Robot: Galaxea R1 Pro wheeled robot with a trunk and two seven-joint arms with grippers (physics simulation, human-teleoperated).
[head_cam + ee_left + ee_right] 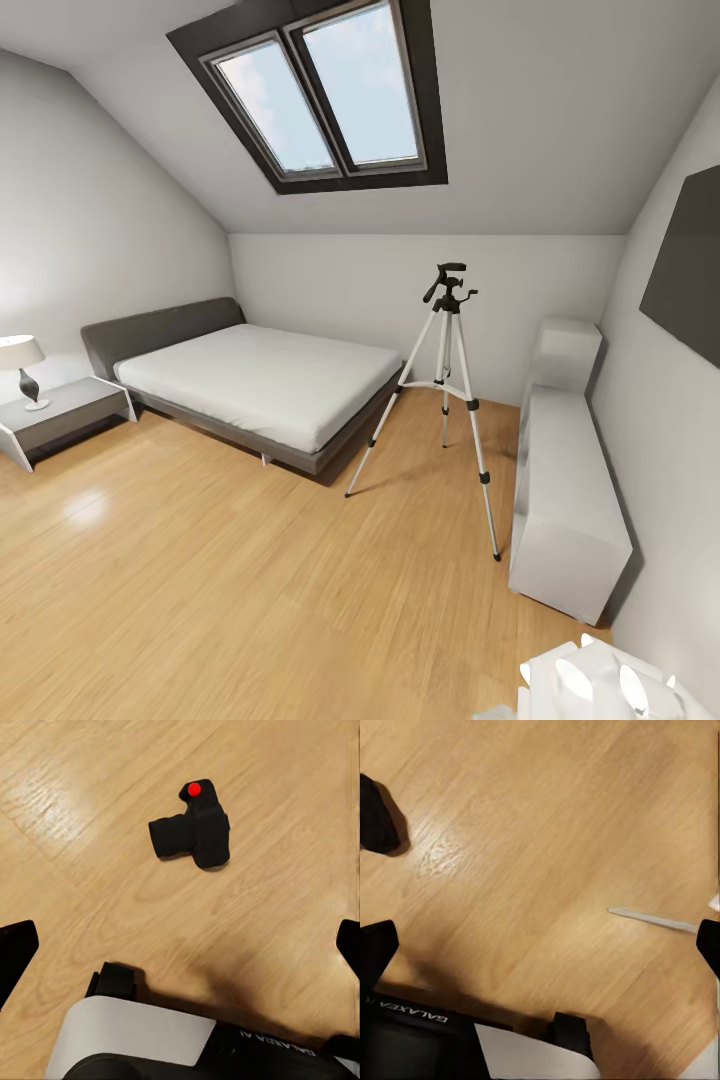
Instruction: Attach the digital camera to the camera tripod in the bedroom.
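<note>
The digital camera (192, 828) lay on the wood floor (285, 900), ahead of the left gripper (180, 945), whose fingers stood wide apart, holding nothing; the right gripper (540, 945) likewise.

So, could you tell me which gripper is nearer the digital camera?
Left. The digital camera lies on the floor ahead of the left gripper; for the right gripper it sits off to one side.

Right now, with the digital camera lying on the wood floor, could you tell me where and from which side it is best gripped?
Probably across the digital camera body, the wider block bearing the red dot, coming straight down from above. It lies flat on the floor, so its underside is out of reach, and the lens barrel sticks out sideways; fingers closing on the body's two opposite flat faces should hold better than on the barrel.
</note>
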